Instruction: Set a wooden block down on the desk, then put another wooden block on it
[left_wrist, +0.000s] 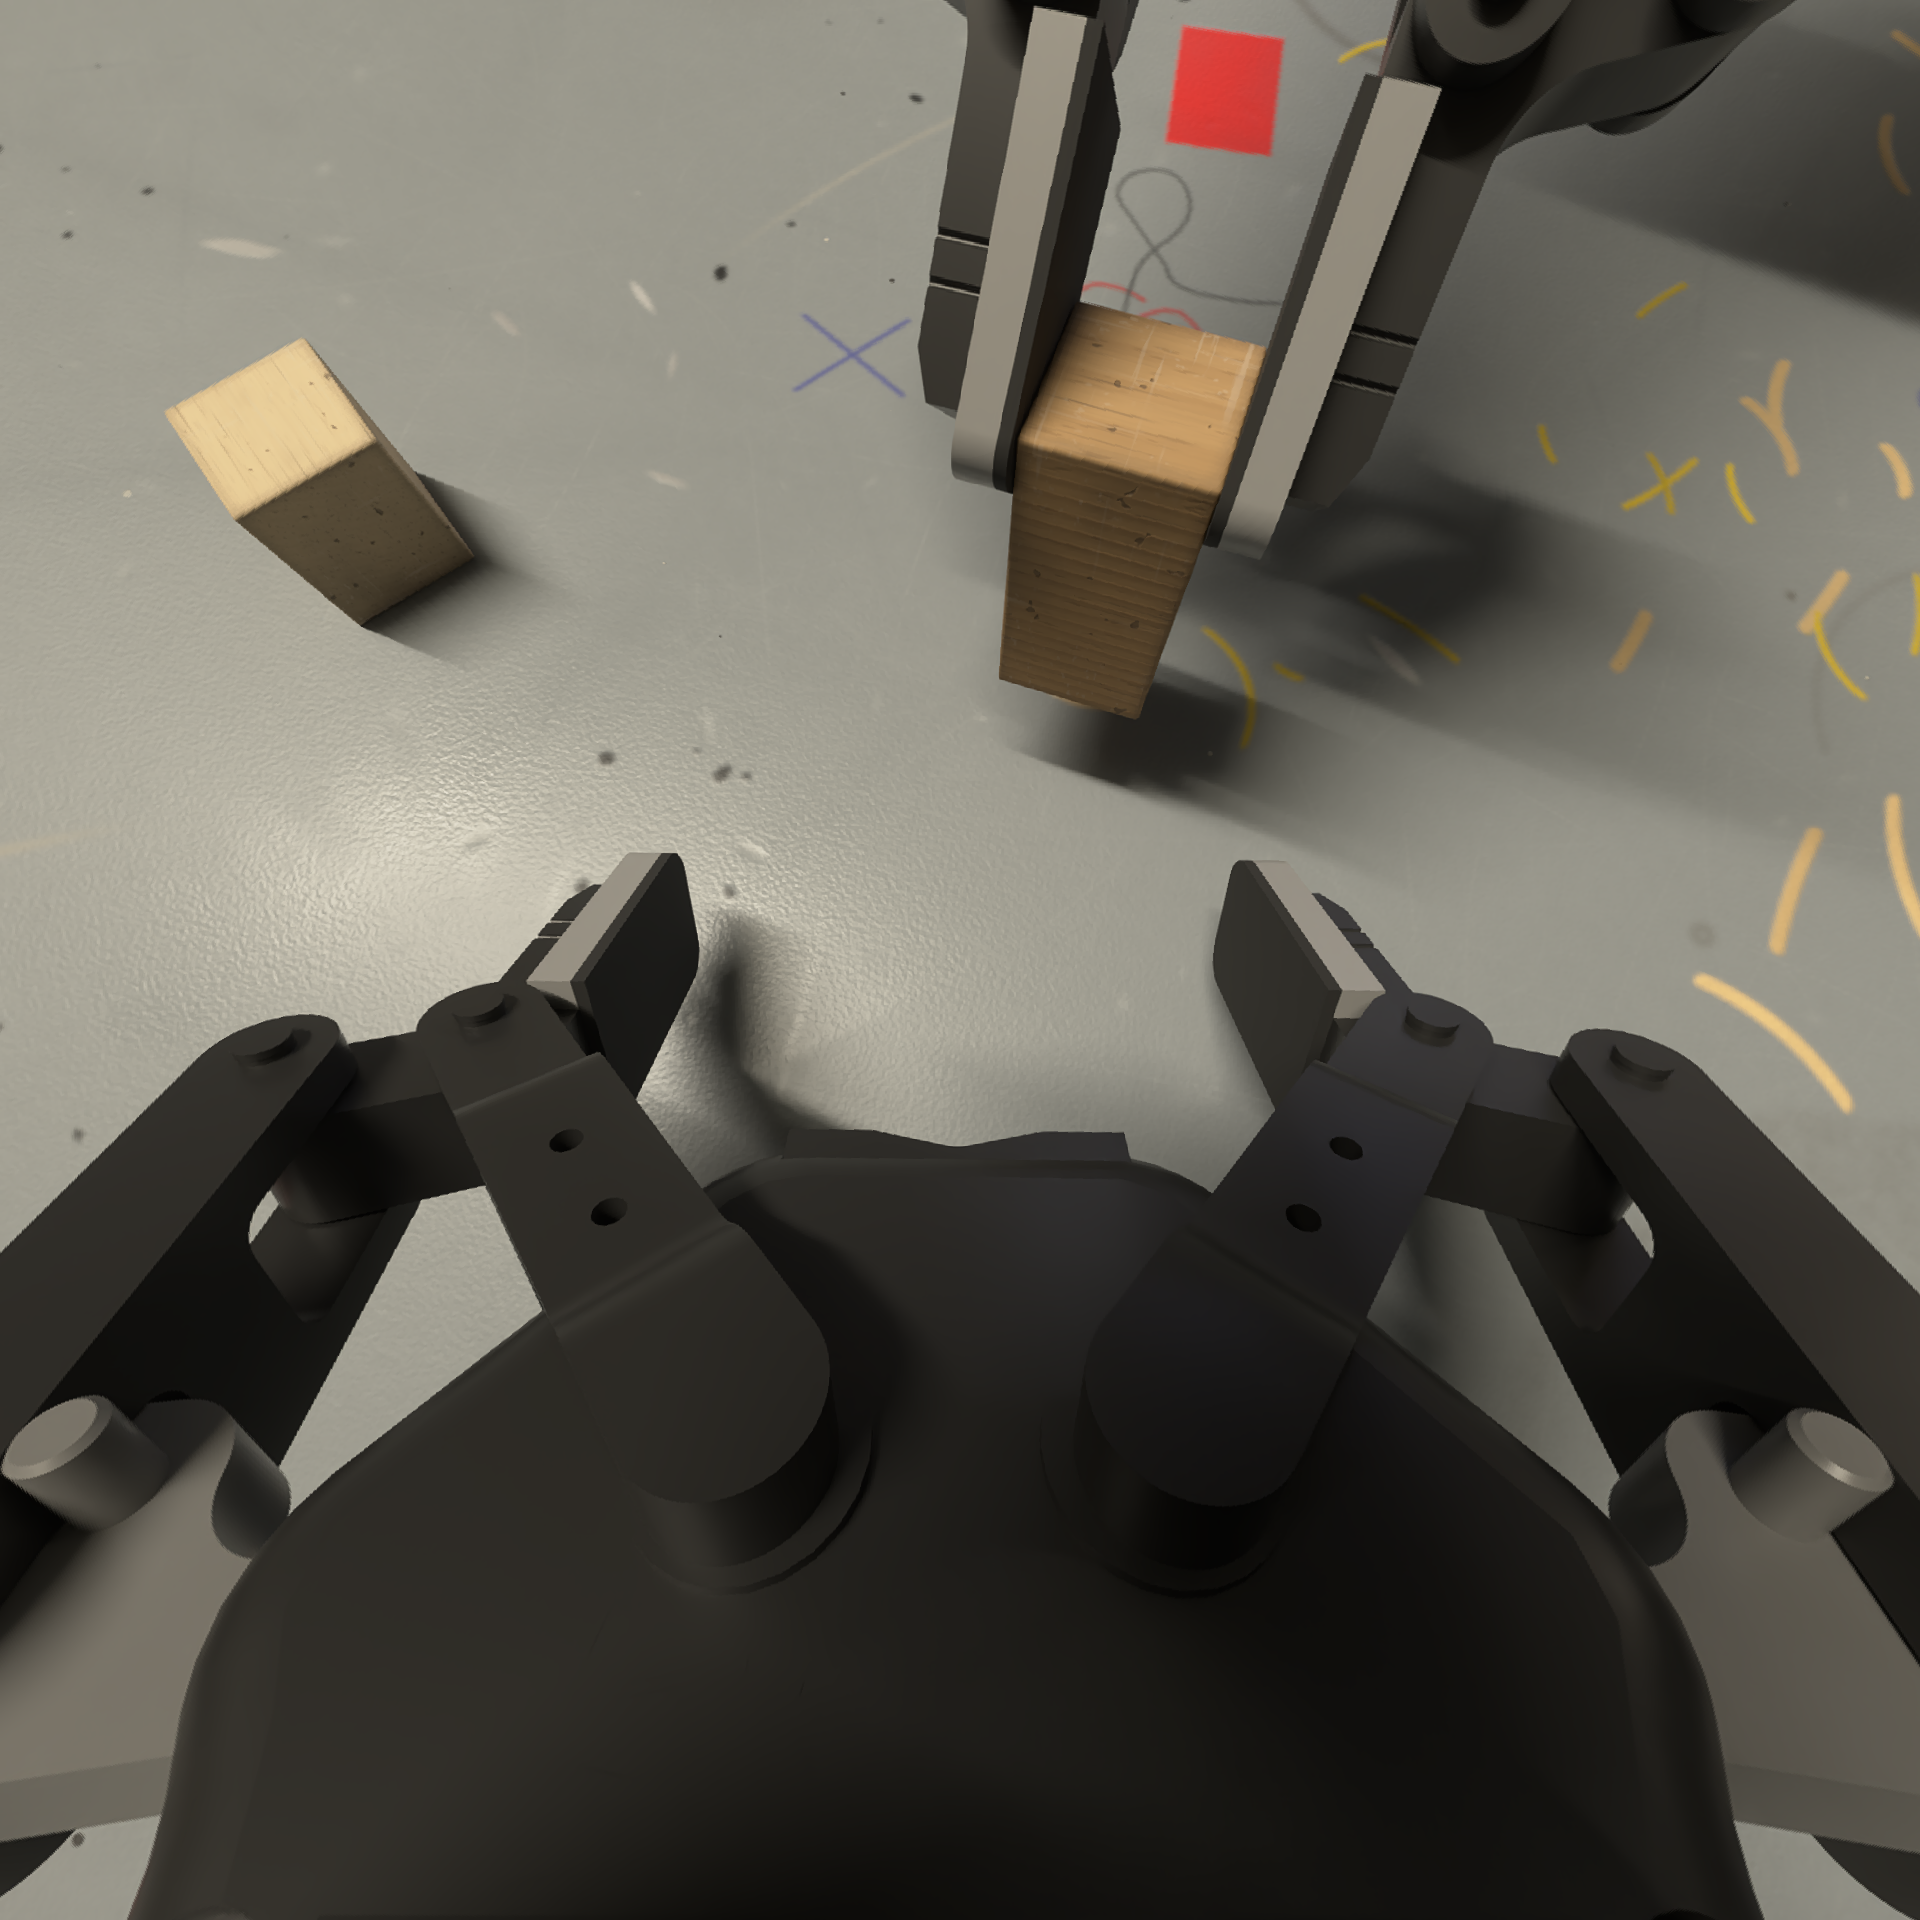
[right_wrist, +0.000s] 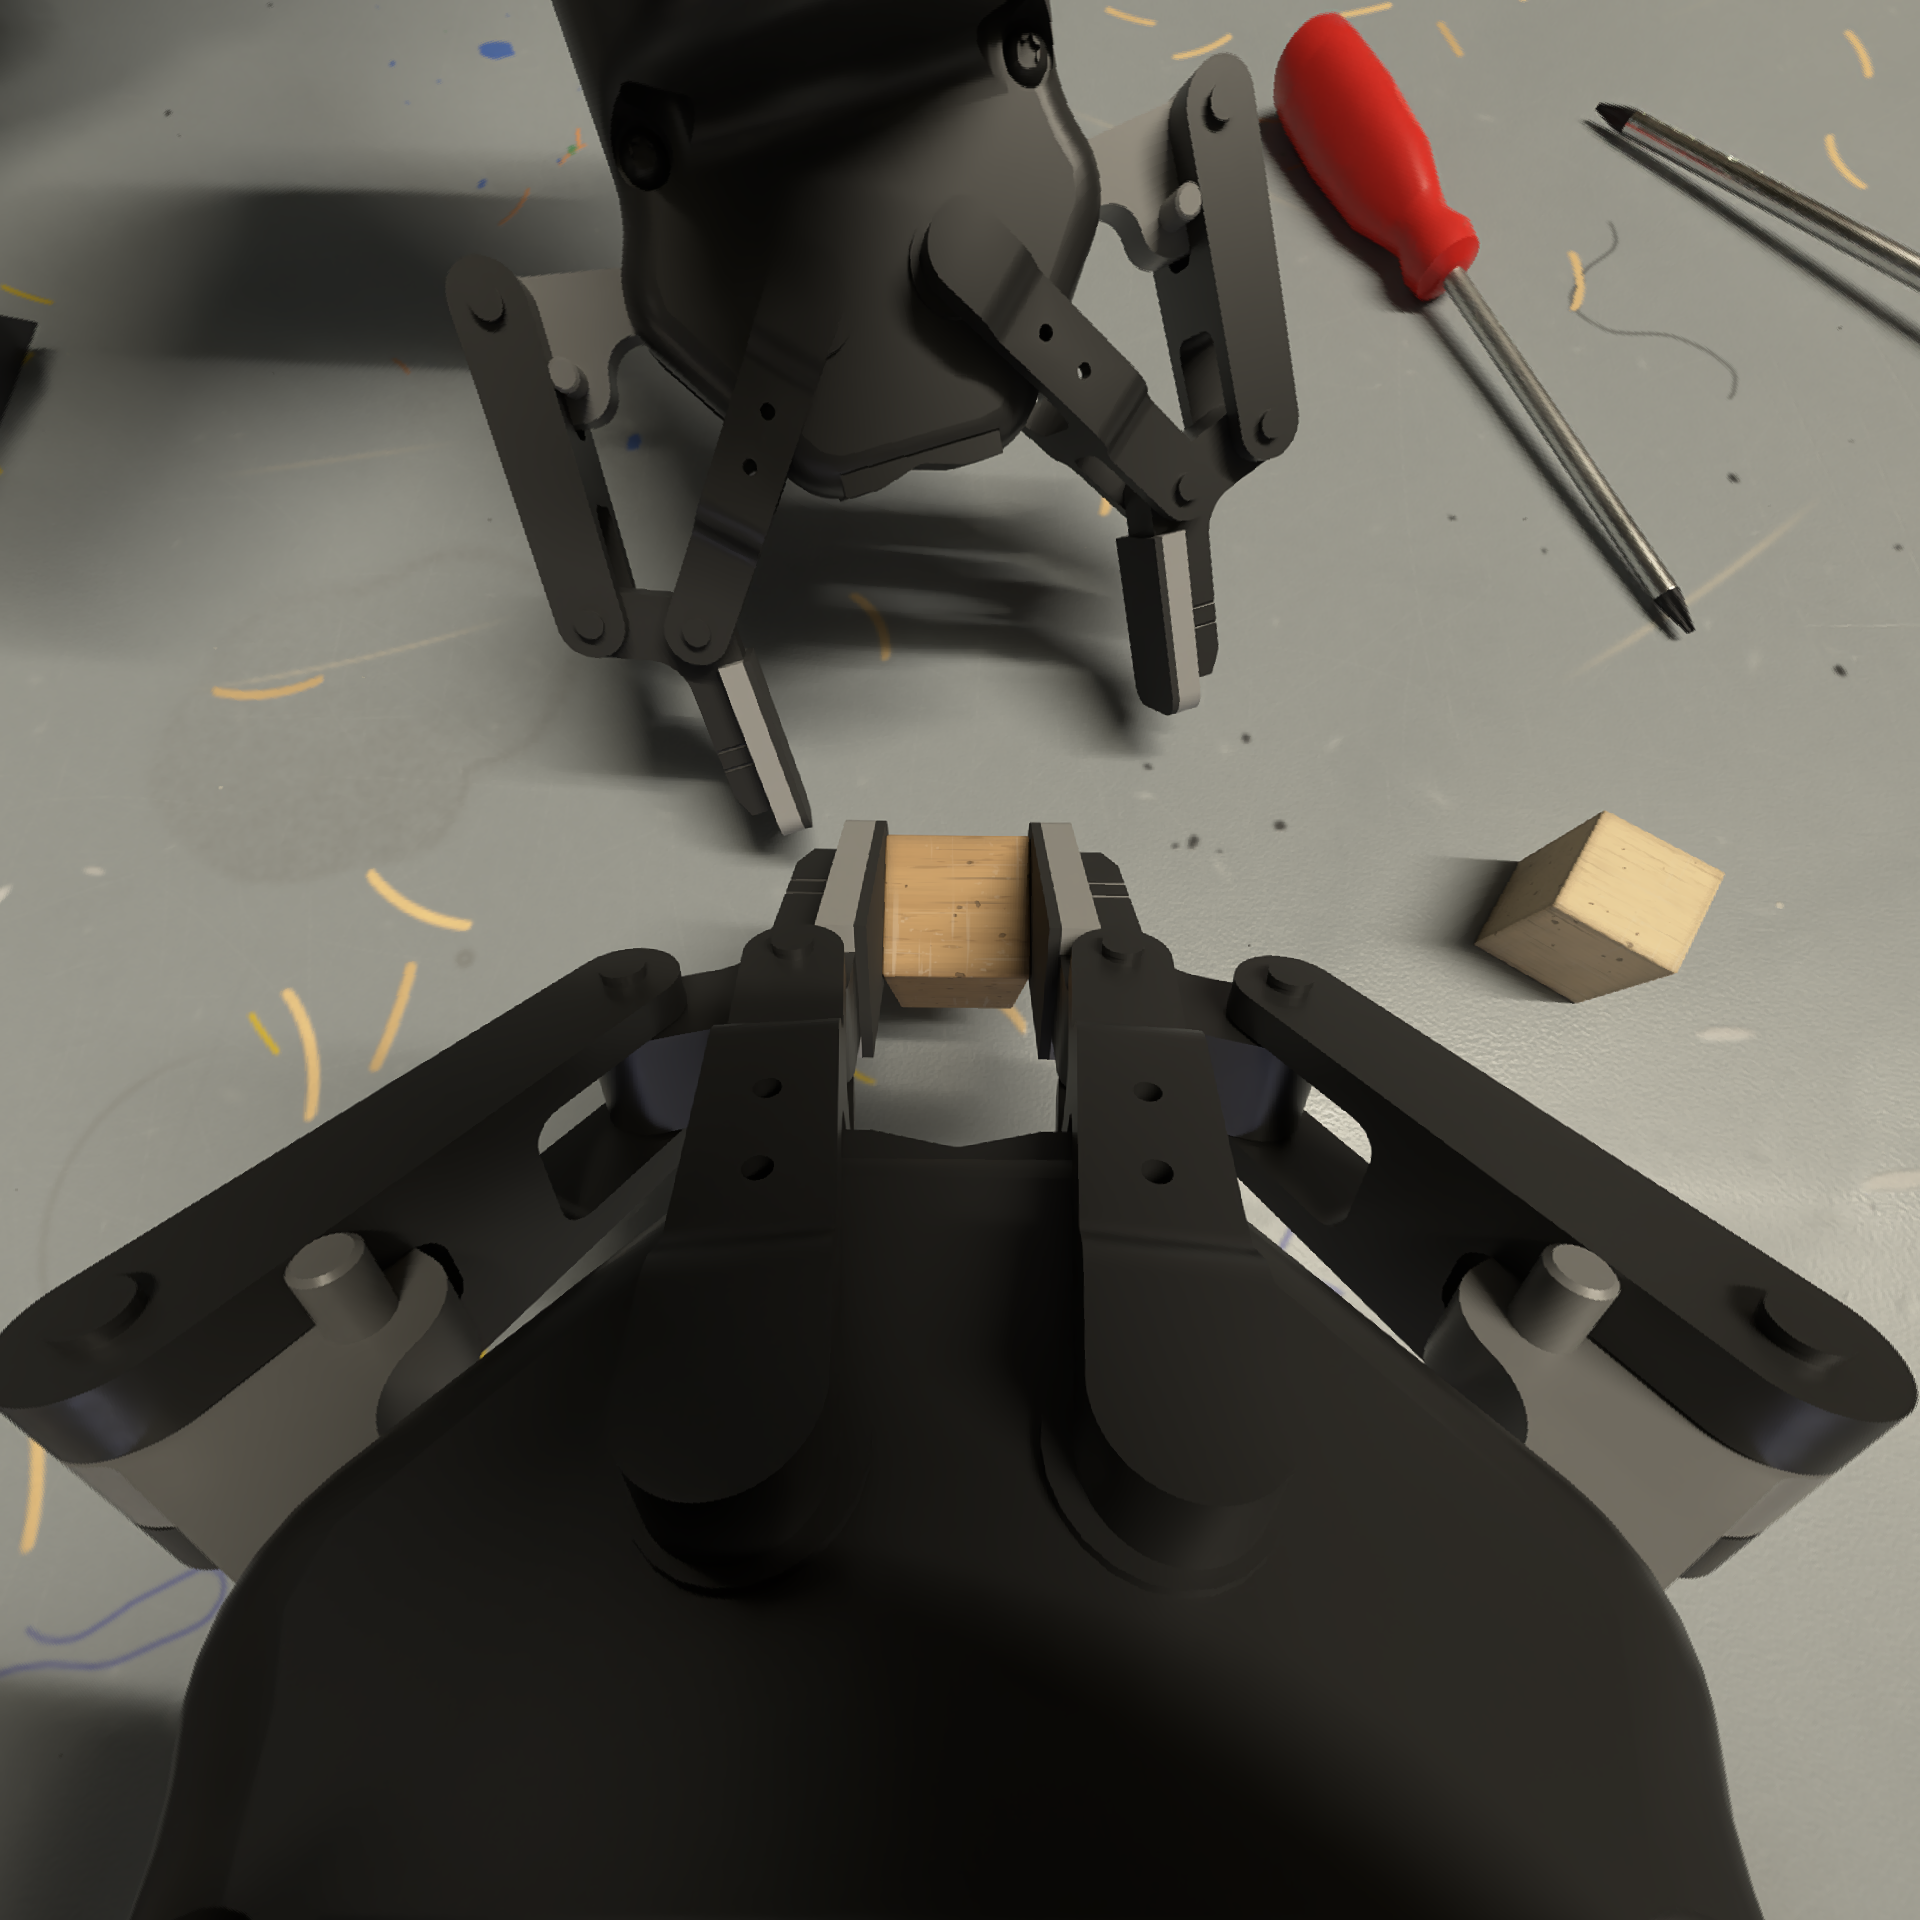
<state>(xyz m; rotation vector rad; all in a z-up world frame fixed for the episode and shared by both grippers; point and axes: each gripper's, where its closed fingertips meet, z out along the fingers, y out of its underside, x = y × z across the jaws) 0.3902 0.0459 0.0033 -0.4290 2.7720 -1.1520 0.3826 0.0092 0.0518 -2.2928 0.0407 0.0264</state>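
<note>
My right gripper (right_wrist: 956, 914) is shut on a darker wooden block (right_wrist: 954, 920) and holds it just above the grey desk (right_wrist: 312, 582). In the left wrist view the same block (left_wrist: 1117, 499) hangs between the right gripper's fingers (left_wrist: 1023, 260), a shadow beneath it. A paler wooden block (left_wrist: 317, 483) lies on the desk to the left; in the right wrist view it (right_wrist: 1600, 904) lies to the right. My left gripper (left_wrist: 956, 935) is open and empty, close to the desk, facing the held block. It also shows in the right wrist view (right_wrist: 987, 748).
A red-handled screwdriver (right_wrist: 1455, 281) and a thin pointed tool (right_wrist: 1766, 187) lie at the far right of the right wrist view. A red rectangle (left_wrist: 1224, 91) and a blue cross (left_wrist: 852, 355) mark the desk. Orange and grey scribbles cover the surface.
</note>
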